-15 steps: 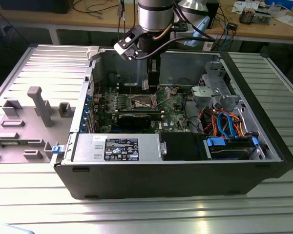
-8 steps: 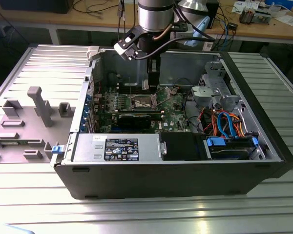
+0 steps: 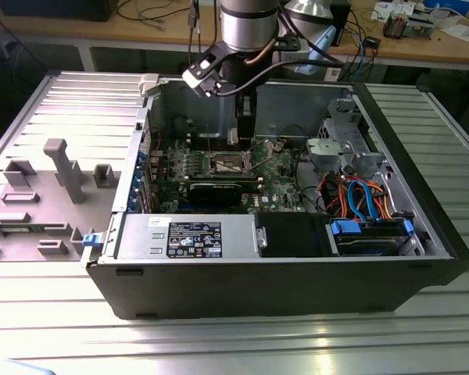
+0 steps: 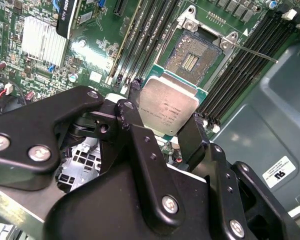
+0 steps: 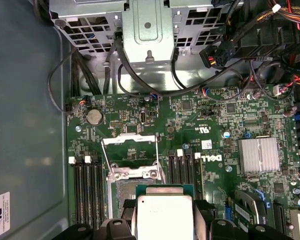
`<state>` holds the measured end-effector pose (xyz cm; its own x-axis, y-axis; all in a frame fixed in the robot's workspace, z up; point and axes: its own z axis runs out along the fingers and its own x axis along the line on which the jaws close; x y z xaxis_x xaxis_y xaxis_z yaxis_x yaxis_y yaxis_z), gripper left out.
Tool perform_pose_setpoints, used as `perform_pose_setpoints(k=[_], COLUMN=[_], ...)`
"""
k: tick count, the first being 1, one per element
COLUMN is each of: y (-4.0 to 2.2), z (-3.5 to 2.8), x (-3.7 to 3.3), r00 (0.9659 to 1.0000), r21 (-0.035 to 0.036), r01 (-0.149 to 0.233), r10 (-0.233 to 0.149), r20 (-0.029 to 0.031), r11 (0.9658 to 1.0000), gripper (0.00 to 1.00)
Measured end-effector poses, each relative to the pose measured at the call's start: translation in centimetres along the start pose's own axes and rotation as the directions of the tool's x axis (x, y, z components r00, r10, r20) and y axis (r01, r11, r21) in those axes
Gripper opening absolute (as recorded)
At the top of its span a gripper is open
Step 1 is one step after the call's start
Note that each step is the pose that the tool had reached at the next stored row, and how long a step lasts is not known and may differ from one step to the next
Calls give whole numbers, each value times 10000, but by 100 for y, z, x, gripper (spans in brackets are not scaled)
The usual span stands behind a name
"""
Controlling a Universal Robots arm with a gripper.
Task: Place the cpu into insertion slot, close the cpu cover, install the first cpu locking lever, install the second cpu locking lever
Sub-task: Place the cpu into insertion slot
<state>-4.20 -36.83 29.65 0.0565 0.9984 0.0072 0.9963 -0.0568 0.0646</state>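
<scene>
Now the pincer (image 4: 165,114) snug around the faintly printed cpu (image 4: 170,100), near the bare insertion slot (image 4: 192,57).

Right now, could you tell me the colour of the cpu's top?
Silver-grey; the cpu shows best in the second wrist view.

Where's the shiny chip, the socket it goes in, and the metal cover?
cpu (image 4: 167,102): second wrist view, middle of its silver top.
insertion slot (image 4: 190,60): second wrist view, dark pin field.
cpu cover (image 5: 132,173): first wrist view, silver frame bar.

Exterior view overlooks the case (image 3: 258,291); both wrist views closely face its motherboard (image 5: 190,117).
</scene>
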Motion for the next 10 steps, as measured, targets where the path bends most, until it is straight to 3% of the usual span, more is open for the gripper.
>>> perform_pose_setpoints(k=[10], y=[-48], z=[143], x=[37], r00=[9988], r21=[-29], r01=[486], r10=[-486], r20=[-39], r11=[9988], gripper=[54])
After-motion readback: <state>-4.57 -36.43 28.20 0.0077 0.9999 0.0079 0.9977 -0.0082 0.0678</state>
